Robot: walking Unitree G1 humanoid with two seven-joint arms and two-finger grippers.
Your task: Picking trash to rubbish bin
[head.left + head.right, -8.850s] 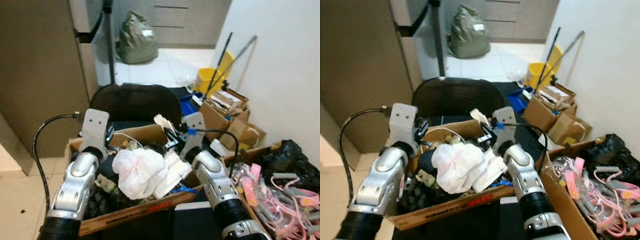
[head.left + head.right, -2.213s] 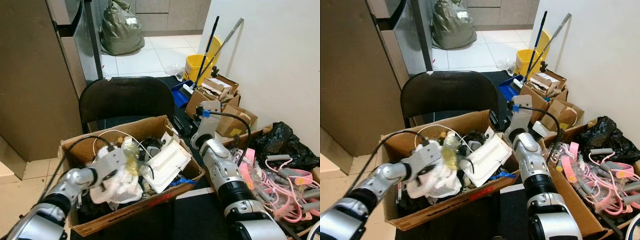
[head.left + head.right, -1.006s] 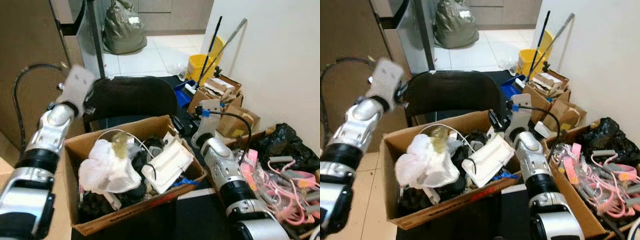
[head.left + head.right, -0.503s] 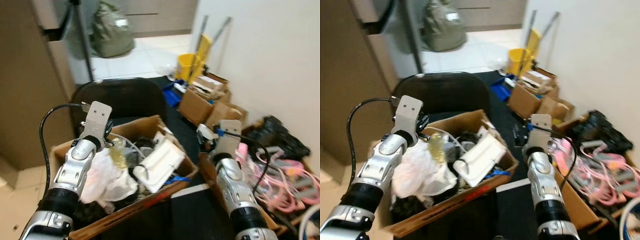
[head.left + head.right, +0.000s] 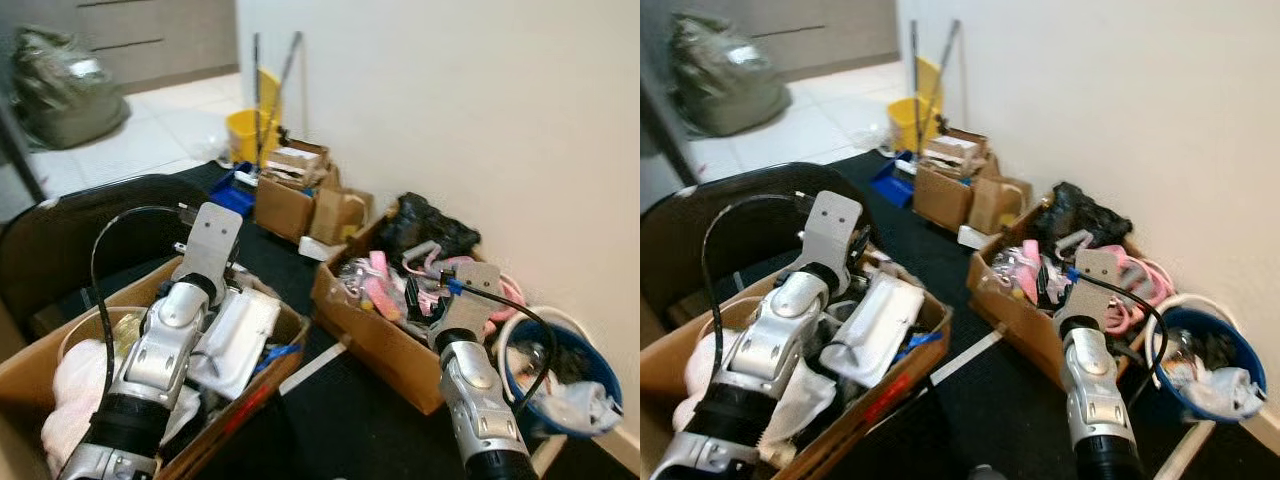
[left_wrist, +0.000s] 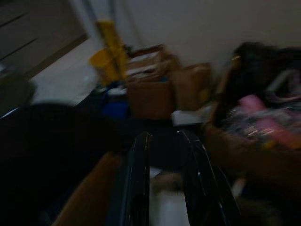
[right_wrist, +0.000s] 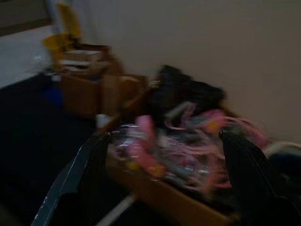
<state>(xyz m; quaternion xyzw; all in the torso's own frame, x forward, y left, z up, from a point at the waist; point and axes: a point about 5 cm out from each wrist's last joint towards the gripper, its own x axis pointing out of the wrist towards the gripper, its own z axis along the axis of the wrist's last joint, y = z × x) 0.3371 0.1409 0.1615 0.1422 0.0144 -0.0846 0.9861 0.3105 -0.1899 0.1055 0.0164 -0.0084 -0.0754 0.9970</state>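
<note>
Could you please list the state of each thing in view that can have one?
Left gripper: open, empty, raised above the trash box.
Right gripper: wide open, empty, facing the pink-items box.
Trash box: open, heaped full.
Pink-items box: open, full.
Blue bucket: open, holds white crumpled material.
Small boxes by the wall: open, stuffed.
Mop bucket: upright, handles standing in it.

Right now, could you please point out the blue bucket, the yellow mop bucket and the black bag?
blue bucket (image 5: 1251,372), right eye view, rim.
yellow mop bucket (image 5: 243,130), left eye view, side wall.
black bag (image 5: 1085,222), right eye view, middle.
</note>
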